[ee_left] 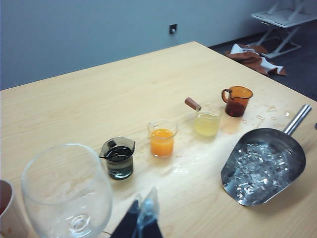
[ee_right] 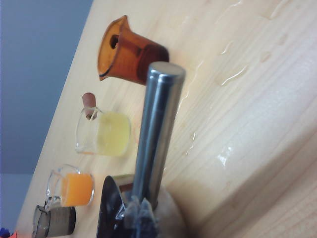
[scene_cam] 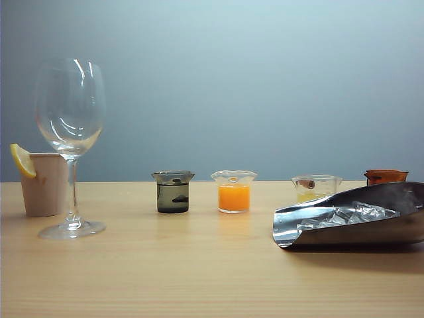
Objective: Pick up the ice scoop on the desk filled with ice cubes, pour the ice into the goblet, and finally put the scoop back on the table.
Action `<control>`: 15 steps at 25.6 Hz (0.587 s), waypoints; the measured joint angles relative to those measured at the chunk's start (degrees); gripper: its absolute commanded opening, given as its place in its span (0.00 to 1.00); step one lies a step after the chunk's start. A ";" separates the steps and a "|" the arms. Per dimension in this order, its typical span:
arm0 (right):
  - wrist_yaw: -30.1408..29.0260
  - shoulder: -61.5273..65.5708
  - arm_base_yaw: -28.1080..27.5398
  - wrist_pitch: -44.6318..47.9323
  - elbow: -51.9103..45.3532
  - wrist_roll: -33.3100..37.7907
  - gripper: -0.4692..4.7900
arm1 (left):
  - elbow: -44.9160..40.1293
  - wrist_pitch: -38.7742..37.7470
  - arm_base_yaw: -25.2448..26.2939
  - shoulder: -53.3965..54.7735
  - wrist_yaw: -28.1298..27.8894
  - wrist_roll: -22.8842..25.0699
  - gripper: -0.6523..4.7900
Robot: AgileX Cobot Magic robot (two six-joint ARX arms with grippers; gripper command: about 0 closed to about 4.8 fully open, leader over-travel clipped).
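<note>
I see the large shiny silver metal ice scoop [scene_cam: 351, 222] lying on the pale wooden surface [scene_cam: 199, 278] at the right of the exterior view, its trough holding a heap of clear glassy ice cubes [scene_cam: 348, 214]. The tall clear goblet [scene_cam: 69, 142] stands upright far to the left, well apart from the scoop, with a beige cup carrying a lemon slice [scene_cam: 41, 182] just behind it.

Between them runs a row of small vessels: a dark smoky glass beaker [scene_cam: 173, 191], a beaker of orange liquid [scene_cam: 234, 191], a beaker of pale yellow liquid with a cork-like stub handle [scene_cam: 315, 187], and an amber brown glass cup [scene_cam: 385, 176].

My left gripper [ee_left: 141, 220] hangs above the surface near the goblet [ee_left: 67, 193]; its dark fingers [ee_left: 148, 210] show only as tips pressed close together, with nothing between them. From that camera the scoop [ee_left: 265, 166] and its ice [ee_left: 255, 168] lie to the right of the beakers.

My right gripper [ee_right: 138, 215] sits by the scoop's round steel handle [ee_right: 156, 134], fingers closed; I cannot tell whether they grip it. Water droplets [ee_right: 225, 77] dot the wood near the amber cup [ee_right: 126, 52].
</note>
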 measured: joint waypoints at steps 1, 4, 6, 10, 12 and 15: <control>0.28 0.00 0.00 0.37 -0.17 0.02 0.14 | 0.00 0.15 -0.31 0.04 -0.17 0.00 0.11; 1.29 0.00 -0.02 2.10 -0.17 -0.50 0.74 | 0.00 1.07 -0.70 0.72 -0.39 0.00 0.11; 2.47 0.00 0.00 3.37 -0.17 -2.01 0.93 | 0.00 1.07 -0.68 1.07 -0.42 0.02 0.11; 3.74 0.00 -0.31 5.25 -1.05 -2.82 0.93 | 0.00 1.07 -0.70 1.68 -0.42 0.02 0.11; 3.61 -0.02 -0.31 6.19 -2.36 -2.75 0.93 | 0.00 1.07 -0.68 2.03 -0.42 0.00 0.11; 3.65 0.09 -0.31 6.45 -3.56 -2.58 0.93 | 0.00 1.05 -0.70 2.08 -0.42 0.00 0.11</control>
